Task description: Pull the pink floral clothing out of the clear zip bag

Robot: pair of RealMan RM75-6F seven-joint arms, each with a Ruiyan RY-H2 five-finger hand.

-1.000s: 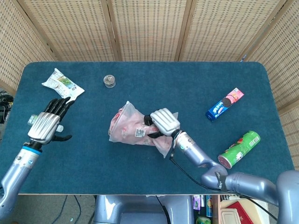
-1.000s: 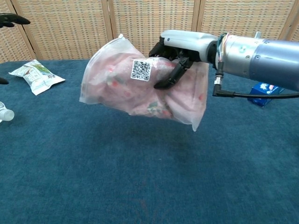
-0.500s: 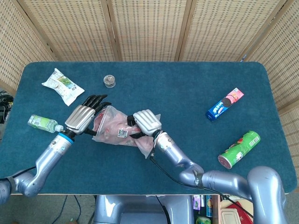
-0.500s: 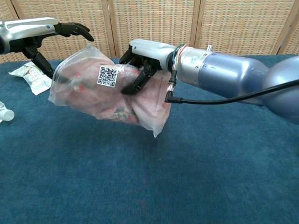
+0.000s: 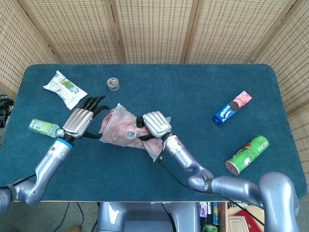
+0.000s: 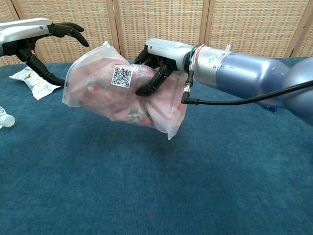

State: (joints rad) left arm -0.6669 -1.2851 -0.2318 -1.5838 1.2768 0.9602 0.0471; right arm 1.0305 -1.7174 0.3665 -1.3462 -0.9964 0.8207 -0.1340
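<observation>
The clear zip bag (image 5: 126,133) (image 6: 122,95) hangs above the table, tilted, with a QR label on its side. The pink floral clothing (image 6: 146,105) is bunched up inside it. My right hand (image 5: 155,123) (image 6: 159,54) grips the bag from above near its right end, fingers pressed into the plastic. My left hand (image 5: 79,122) (image 6: 34,34) is open with fingers spread, just left of the bag's left end and slightly apart from it.
On the blue table (image 5: 193,87) lie a snack packet (image 5: 64,89) and a small bottle (image 5: 43,127) at the left, and a little round jar (image 5: 113,83) behind the bag. A blue cookie pack (image 5: 232,108) and a green can (image 5: 247,154) are at the right.
My right hand carried the bag left, then a little back right. My left hand swung in to the bag's left end, then drew back slightly and stays open.
</observation>
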